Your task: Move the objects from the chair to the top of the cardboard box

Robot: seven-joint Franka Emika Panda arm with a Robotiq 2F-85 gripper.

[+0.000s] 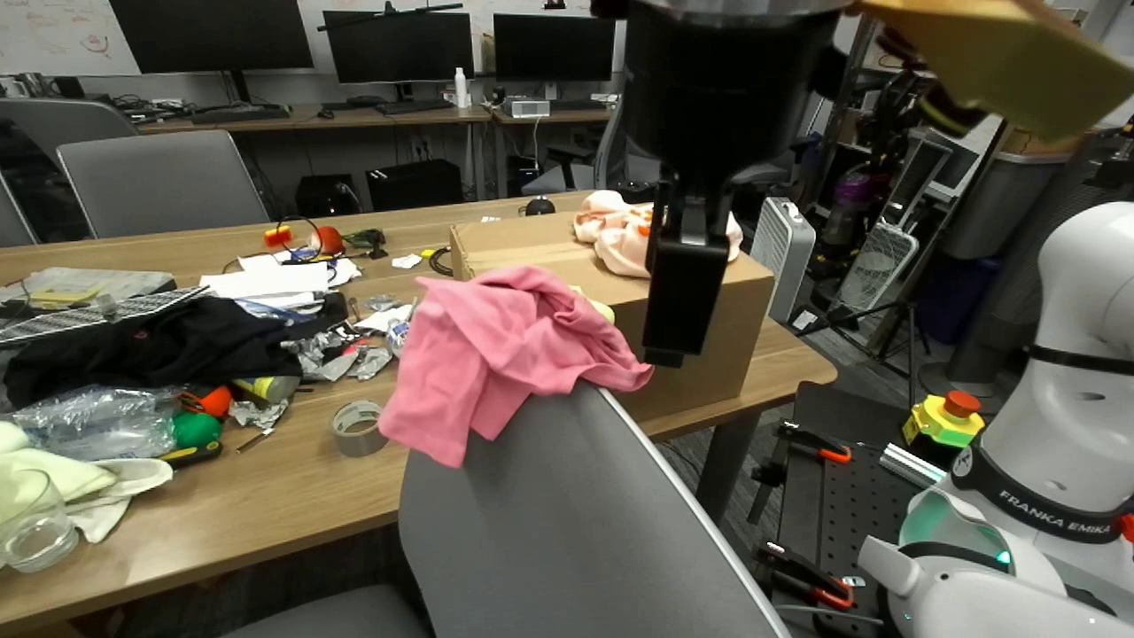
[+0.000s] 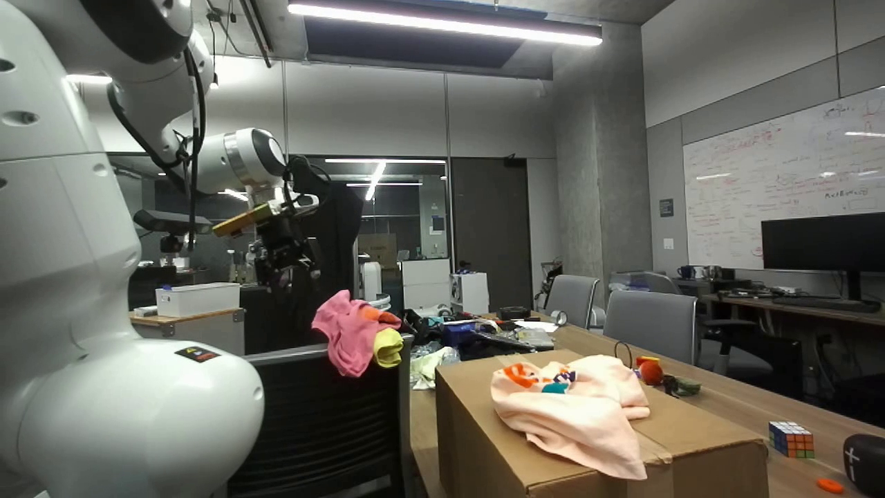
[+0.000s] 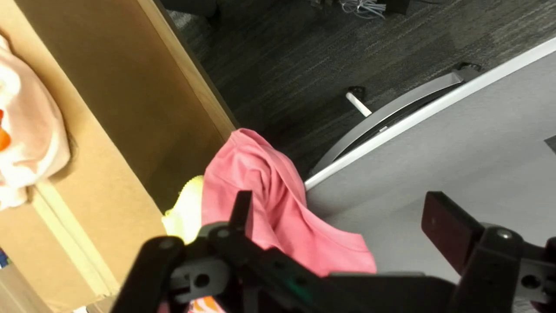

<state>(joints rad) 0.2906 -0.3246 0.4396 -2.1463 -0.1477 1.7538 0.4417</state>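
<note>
Chair [image 1: 576, 523]: grey, with a broad smooth backrest; stood beside the wooden table [image 1: 301, 496].
Pink cloth [image 1: 514, 354]: lay in loose folds over the upper corner of the backrest, part of it draped down the grey face.
Pale yellow-green cloth [image 2: 388, 347]: was bunched against the pink one at that corner, partly covered by it; a patch of orange [image 2: 379, 315] showed in the same bundle.
Cardboard box [image 1: 514, 232]: large, plain brown, stood on the table near the chair, a strip of tape [image 3: 67, 234] along its top.
Peach cloth [image 2: 574, 408]: lay rumpled on top of the box, printed in orange, teal and dark blue; one corner reached the box's edge.
Gripper [image 3: 339, 208]: black, hung over the chair, clear of the cloths; its two fingers [image 3: 449, 232] were spread wide apart, the pink cloth showing below them in the wrist view.
Arm [image 2: 235, 166]: white, reached out above the chair.
Black cloth [image 1: 168, 346]: lay spread on the table, near crumpled silvery wrap [image 1: 368, 361] and clear plastic [image 1: 97, 425].
Tape roll [image 1: 359, 446]: rested flat on the table.
Drinking glass [image 1: 37, 532]: stood near the table's edge.
Puzzle cube [image 2: 792, 440]: sat on the table beside the box, near a dark rounded device [image 2: 864, 463].
Stop button [image 1: 961, 404]: red on a yellow housing, near the arm's base.
</note>
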